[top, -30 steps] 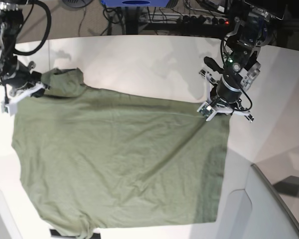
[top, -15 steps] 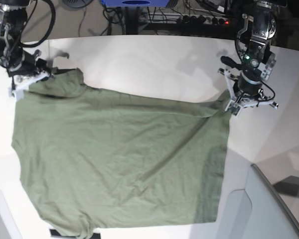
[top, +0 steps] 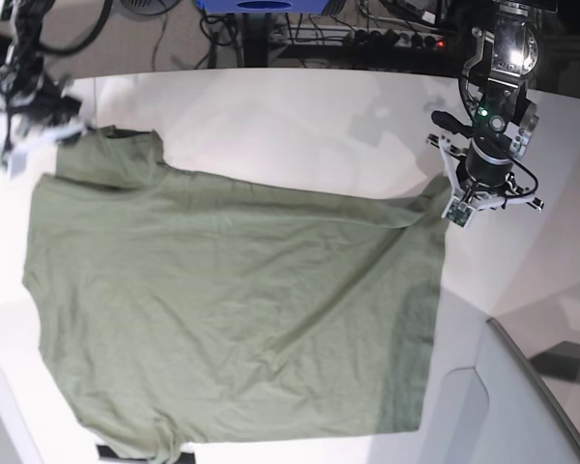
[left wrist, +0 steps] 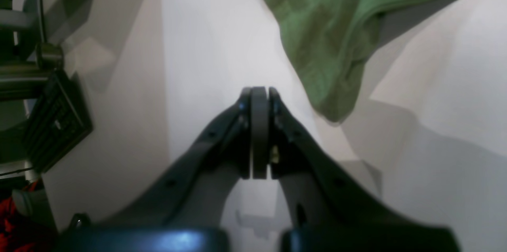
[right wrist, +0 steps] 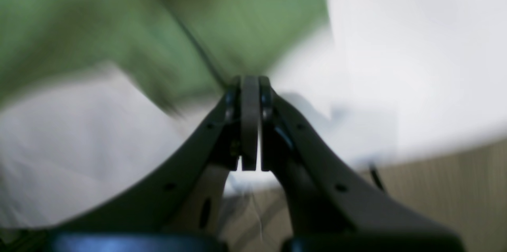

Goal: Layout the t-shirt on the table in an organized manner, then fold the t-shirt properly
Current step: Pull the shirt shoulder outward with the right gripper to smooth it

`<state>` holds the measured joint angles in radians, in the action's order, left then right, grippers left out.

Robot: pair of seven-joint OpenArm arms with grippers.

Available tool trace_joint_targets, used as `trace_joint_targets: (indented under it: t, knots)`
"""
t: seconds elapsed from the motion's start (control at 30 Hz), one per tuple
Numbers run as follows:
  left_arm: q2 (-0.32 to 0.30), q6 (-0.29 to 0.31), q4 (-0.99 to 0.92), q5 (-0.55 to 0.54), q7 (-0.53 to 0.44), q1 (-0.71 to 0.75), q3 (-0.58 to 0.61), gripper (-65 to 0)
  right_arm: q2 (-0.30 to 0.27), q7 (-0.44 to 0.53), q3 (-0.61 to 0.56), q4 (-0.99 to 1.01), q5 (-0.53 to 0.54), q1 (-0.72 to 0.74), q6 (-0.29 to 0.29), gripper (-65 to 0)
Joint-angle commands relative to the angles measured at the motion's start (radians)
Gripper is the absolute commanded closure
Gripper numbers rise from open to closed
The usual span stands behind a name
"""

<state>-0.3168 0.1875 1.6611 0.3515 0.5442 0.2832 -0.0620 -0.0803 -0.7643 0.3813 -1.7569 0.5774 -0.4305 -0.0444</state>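
T-shirt (top: 232, 309) fabric ends just above the bottom of your base view, so you can see its lower hem, and no label shows at the neck. You have one shirt, lying spread on the white table (top: 300, 116) with creases across the body; the sleeve at the upper left (top: 116, 159) is bunched, and the corner at the upper right rises in a small peak just beside the left gripper (top: 474, 198).

You have two grippers. In the left wrist view the left gripper (left wrist: 259, 93) has its jaws pressed together on nothing, hovering over bare table with the shirt's edge (left wrist: 328, 46) near but apart from the tips. The right gripper (right wrist: 250, 81) is also clamped together and empty. Its wrist view is motion-blurred, so you cannot tell whether the tips touch the green cloth (right wrist: 119, 26) just beyond them. In the base view the right gripper (top: 34, 135) is a smear at the table's left edge.

Around you: cables and a power strip (top: 396, 39) lie beyond the far edge, and a grey-white angled panel (top: 532, 406) cuts off the lower right corner.
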Motion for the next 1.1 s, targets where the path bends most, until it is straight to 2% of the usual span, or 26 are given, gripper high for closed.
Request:
trace_joint_targets:
  t: [0.0, 0.13, 0.27, 0.43, 0.63, 0.77, 0.9, 1.07]
  knots:
    - [-0.009, -0.01, 0.02, 0.007, -0.009, -0.005, -0.003, 0.0, -0.013, 0.004, -0.008, -0.008, 0.006, 0.037, 0.001, -0.2]
    - [0.003, -0.01, 0.021, 0.007, -0.009, -0.005, -0.003, 0.0, -0.025, -0.057, -0.021, 0.144, 0.005, 0.18, -0.005, -0.2]
    - [0.003, -0.01, 0.043, 0.007, -0.009, 0.0, -0.005, 0.0, -0.029, -0.033, -0.025, 0.305, 0.005, 0.264, -0.005, -0.2]
    - [0.002, -0.012, 0.04, 0.007, -0.009, 0.001, -0.005, 0.0, -0.051, 0.009, -0.021, 0.423, -0.018, 0.266, -0.004, -0.2]
    - [0.002, -0.012, 0.035, 0.007, -0.009, 0.004, -0.005, 0.0, -0.048, 0.016, -0.014, 0.332, -0.038, 0.141, 0.004, -0.2]
    - [0.002, -0.012, 0.03, 0.007, -0.009, -0.002, -0.005, 0.0, -0.011, 0.016, -0.012, 0.248, -0.044, 0.066, 0.005, -0.2]
    - [0.003, -0.012, 0.032, 0.007, -0.009, -0.003, -0.005, 0.0, 0.012, 0.016, -0.014, 0.228, -0.044, 0.048, 0.005, -0.2]
    - [0.003, -0.012, 0.03, 0.007, -0.009, -0.005, -0.005, 0.0, 0.014, 0.016, -0.014, 0.173, -0.044, 0.048, 0.005, -0.2]
